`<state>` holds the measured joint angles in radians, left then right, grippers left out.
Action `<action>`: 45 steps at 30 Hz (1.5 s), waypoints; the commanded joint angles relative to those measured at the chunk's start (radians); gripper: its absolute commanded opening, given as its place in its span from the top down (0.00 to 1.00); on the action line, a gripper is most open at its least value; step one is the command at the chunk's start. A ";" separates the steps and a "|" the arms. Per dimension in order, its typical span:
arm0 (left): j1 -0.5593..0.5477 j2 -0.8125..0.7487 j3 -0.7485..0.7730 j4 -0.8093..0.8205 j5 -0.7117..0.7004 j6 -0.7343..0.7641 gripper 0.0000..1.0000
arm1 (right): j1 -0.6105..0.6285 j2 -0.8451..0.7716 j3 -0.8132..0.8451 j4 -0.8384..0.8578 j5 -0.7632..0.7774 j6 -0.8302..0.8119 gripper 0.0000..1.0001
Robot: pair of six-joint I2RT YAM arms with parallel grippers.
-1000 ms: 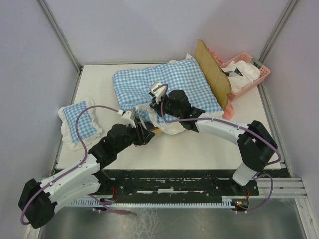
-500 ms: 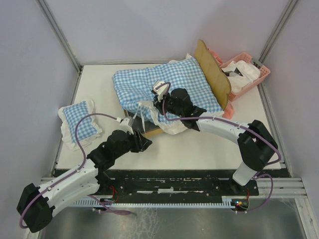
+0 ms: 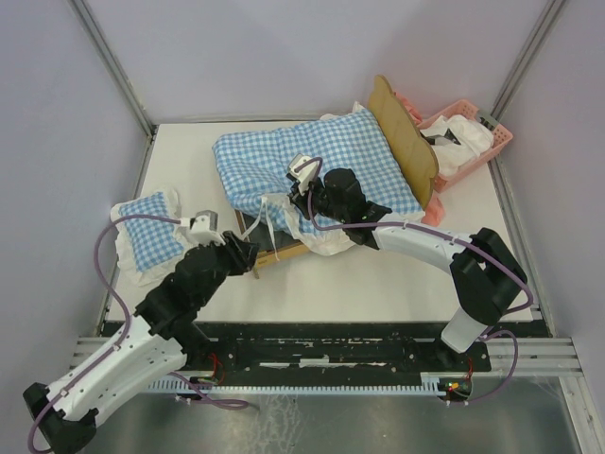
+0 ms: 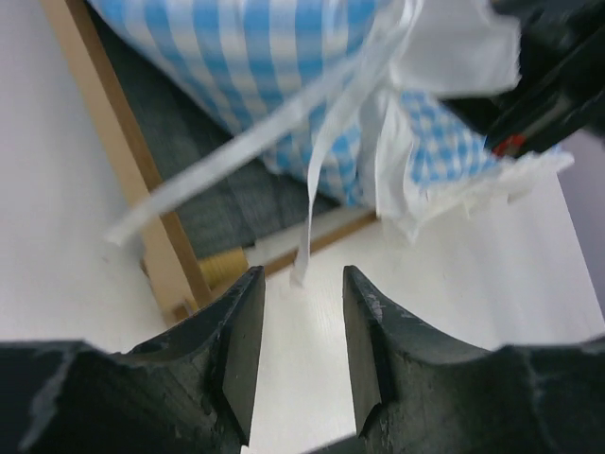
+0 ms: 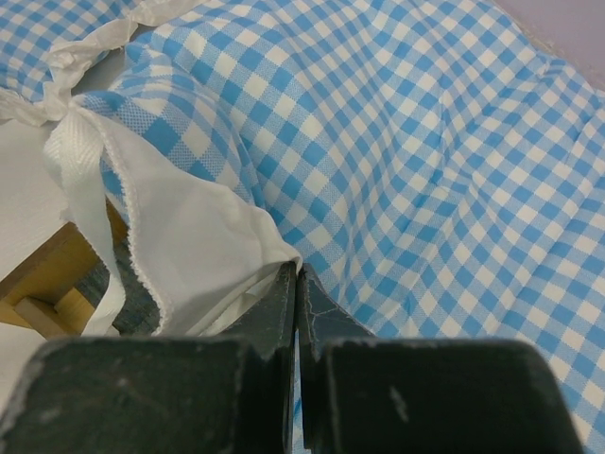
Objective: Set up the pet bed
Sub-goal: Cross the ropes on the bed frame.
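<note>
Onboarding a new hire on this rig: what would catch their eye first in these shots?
The big blue-and-white checked cushion with white frill sprawls over the light-wood bed frame at mid-table, hiding most of it. The right gripper is shut on the cushion's near frill, while the left gripper hangs open by the frame's near corner, loose white ties dangling before it.

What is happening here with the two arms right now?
The two arms are fitting the checked cushion onto the pet bed. The right gripper is shut on the cushion's near corner, over the wooden frame. The left gripper is open and empty, just in front of the frame's near corner, with a white ribbon hanging before its fingers. A small checked pillow lies off to the left.
</note>
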<state>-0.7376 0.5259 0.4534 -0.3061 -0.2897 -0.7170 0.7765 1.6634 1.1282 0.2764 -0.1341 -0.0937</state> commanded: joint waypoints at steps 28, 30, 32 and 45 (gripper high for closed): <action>-0.001 0.467 0.175 0.344 -0.308 0.726 0.61 | -0.010 -0.045 -0.021 0.066 -0.043 0.014 0.98; -0.002 0.467 0.168 0.363 -0.306 0.730 0.68 | -0.010 -0.047 -0.022 0.066 -0.044 0.012 0.98; 0.000 0.469 0.163 0.376 -0.298 0.740 0.77 | -0.009 -0.050 -0.022 0.066 -0.047 0.012 0.98; 0.001 0.198 0.113 0.338 0.074 0.382 0.97 | -0.009 -0.053 -0.018 0.040 -0.040 -0.011 0.98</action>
<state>-0.7364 0.8383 0.5804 -0.0227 -0.3557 -0.1413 0.7765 1.6489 1.1046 0.2905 -0.1802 -0.0868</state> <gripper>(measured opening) 0.040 0.026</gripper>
